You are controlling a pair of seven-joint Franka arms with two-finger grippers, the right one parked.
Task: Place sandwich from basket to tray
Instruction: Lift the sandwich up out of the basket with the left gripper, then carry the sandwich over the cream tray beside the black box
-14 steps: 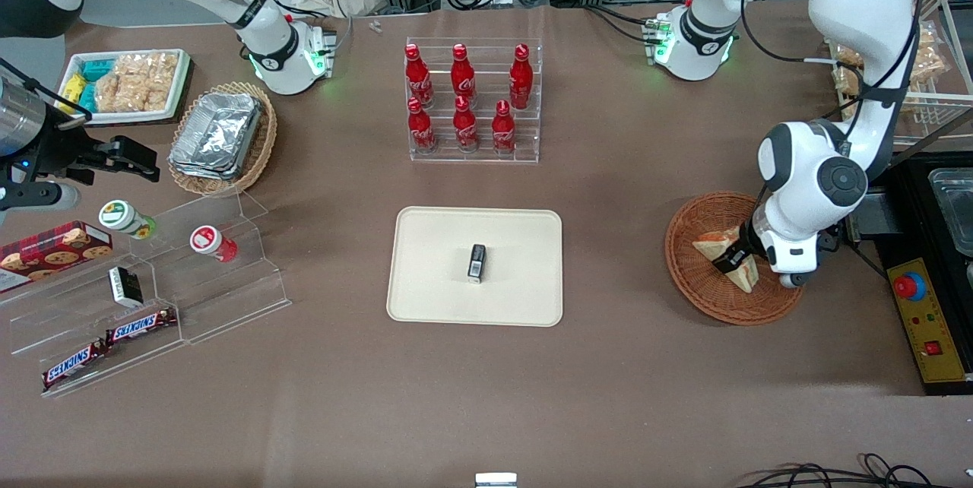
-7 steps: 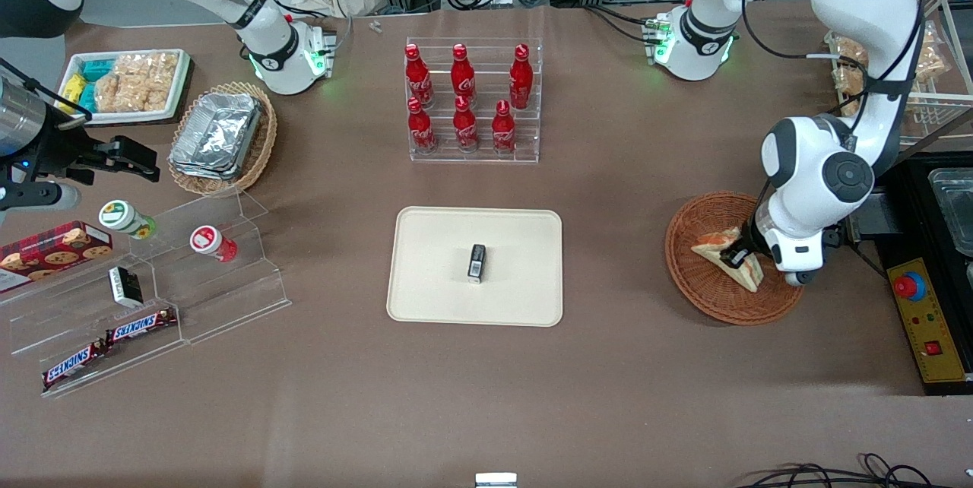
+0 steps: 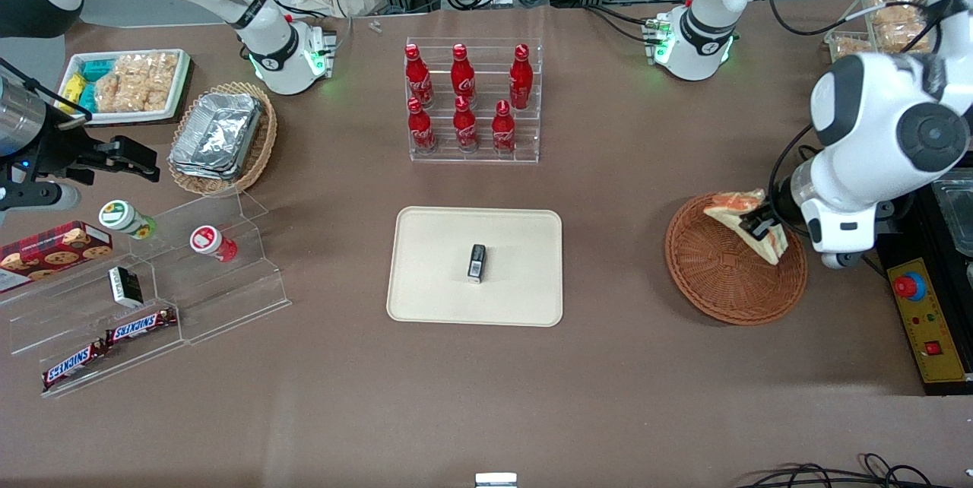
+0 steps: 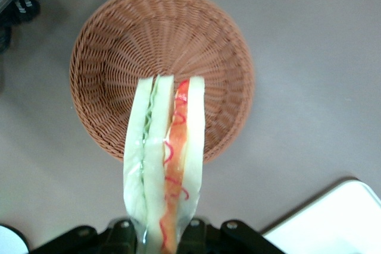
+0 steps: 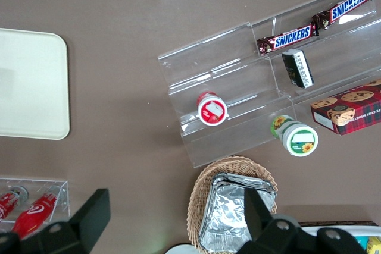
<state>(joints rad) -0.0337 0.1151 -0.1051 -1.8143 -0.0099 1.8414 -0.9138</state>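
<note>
- Fingers (image 4: 122, 234) of the left arm's gripper (image 3: 760, 227) are clamped on the sandwich (image 3: 749, 222), one on each bread face, at the wedge's wide end.
- From the wrist camera the sandwich (image 4: 166, 159) shows its cut edge: pale bread slices with a greenish layer and a red-orange layer between them.
- It hangs in the air above the basket (image 3: 730, 275), clear of the weave, over the part of the rim farthest from the front camera.
- Round and reddish-brown, the basket (image 4: 119, 57) holds nothing else and sits on the brown table (image 3: 608, 397) at the working arm's end.
- Near the table's middle, well apart from the basket, lies the cream tray (image 3: 433, 275), about as near to the front camera as the basket.
- On the tray stands a small dark box (image 3: 476, 262).
- Farther from the front camera than the tray is a clear rack (image 3: 475, 153) with six red bottles (image 3: 464, 100) in two rows.
- Toward the parked arm's end lie a tan wicker basket of foil containers (image 3: 217, 134) and clear stepped shelves (image 3: 228, 298) with snack bars (image 3: 141, 326).
</note>
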